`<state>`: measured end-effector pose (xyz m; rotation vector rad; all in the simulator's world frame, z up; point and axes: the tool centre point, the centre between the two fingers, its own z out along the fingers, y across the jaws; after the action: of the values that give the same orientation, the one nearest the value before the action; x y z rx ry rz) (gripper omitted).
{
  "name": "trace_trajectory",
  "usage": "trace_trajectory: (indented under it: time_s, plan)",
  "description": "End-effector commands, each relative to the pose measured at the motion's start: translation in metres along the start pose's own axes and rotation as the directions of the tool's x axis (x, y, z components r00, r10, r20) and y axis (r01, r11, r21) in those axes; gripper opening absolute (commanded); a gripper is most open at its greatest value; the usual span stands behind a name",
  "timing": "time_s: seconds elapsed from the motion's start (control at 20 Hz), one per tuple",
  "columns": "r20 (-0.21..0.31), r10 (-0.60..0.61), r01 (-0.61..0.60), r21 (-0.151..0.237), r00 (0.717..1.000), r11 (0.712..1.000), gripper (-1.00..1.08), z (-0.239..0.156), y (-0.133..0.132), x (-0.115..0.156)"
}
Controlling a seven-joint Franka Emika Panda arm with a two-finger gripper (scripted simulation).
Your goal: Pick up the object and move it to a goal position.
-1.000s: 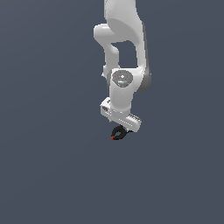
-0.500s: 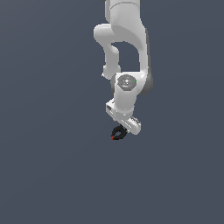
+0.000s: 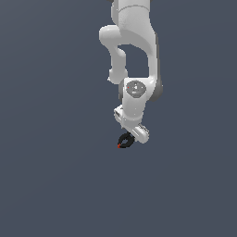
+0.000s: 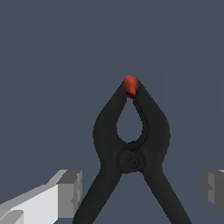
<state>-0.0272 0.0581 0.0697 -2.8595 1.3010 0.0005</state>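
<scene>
The small black spring clamp with straight, spread handles and a red-orange tip (image 4: 131,148) sits between the fingers of the white gripper (image 3: 131,137). In the wrist view the two grey fingertip pads (image 4: 70,193) stand apart from the clamp's handles on either side, so the gripper looks spread, not touching it. In the exterior view the clamp (image 3: 124,140) shows just under the gripper, its red tip pointing away.

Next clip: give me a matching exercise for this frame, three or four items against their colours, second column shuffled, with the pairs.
Column 1:
1. clamp body
2. clamp tip
3. arm link
4. end effector fingers

Column 2:
A. red-orange
B. grey pads
C. black
D. white

Pairs: 1-C, 2-A, 3-D, 4-B
</scene>
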Motion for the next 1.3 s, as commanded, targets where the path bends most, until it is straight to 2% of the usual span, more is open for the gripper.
trace_trajectory:
  time_s: [0.0, 0.9, 0.95, 1.25]
  plan:
    - [0.0, 0.0, 0.0, 0.0, 1.0, 1.0, 1.0, 0.0, 0.0, 0.0]
    - [0.0, 0.005, -0.005, 0.0, 1.0, 1.0, 1.0, 0.05, 0.0, 0.0]
    - [0.0, 0.005, -0.005, 0.0, 1.0, 1.0, -1.0, 0.05, 0.0, 0.0]
    - [0.0, 0.005, -0.005, 0.0, 1.0, 1.0, -1.0, 0.05, 0.0, 0.0]
